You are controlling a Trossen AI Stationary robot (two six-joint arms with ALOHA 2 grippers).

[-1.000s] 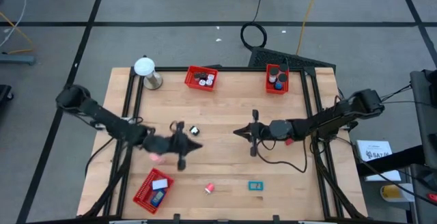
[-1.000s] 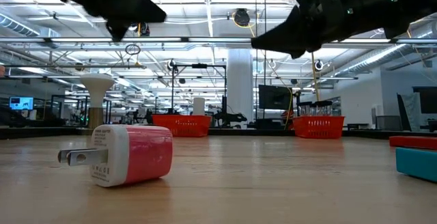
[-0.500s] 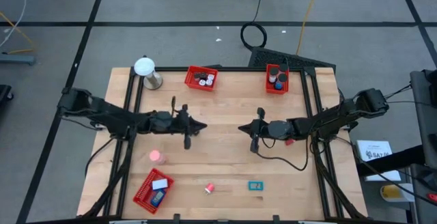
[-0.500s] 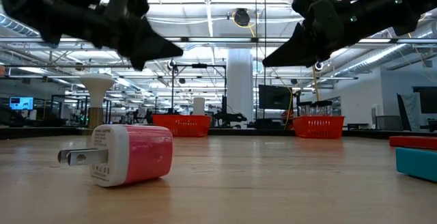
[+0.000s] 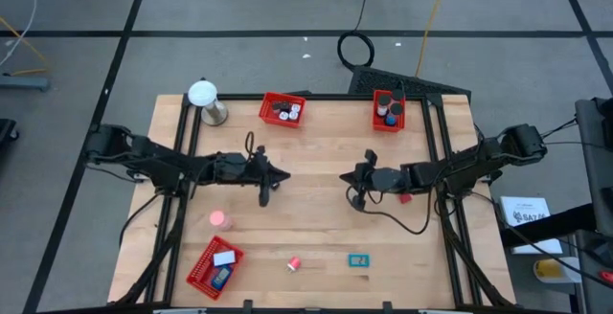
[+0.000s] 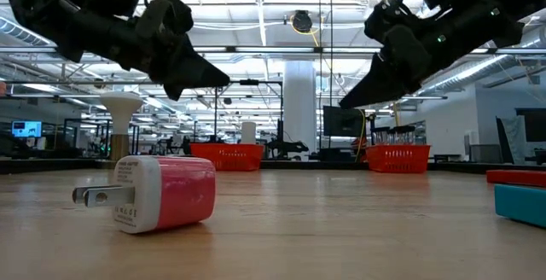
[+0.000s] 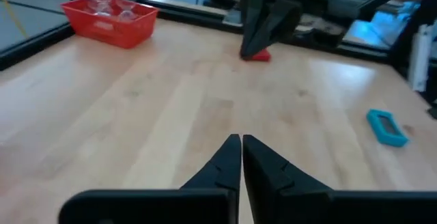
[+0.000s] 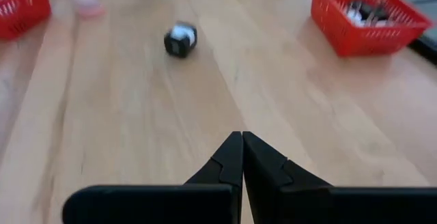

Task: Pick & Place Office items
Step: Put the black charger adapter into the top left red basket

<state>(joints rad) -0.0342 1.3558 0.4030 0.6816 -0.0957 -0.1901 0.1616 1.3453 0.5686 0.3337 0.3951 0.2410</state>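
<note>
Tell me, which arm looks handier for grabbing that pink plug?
Probably the left. Its gripper hovers shut nearer the pink plug than the right gripper, though neither is close.

Bare wood (image 5: 316, 151) between both arms; trays (image 5: 283, 109) line the far edge

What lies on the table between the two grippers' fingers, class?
Nothing: in the high view, bare wood separates the left gripper from the right gripper. The small black-and-white item seen from the right wrist is hidden there.
</note>
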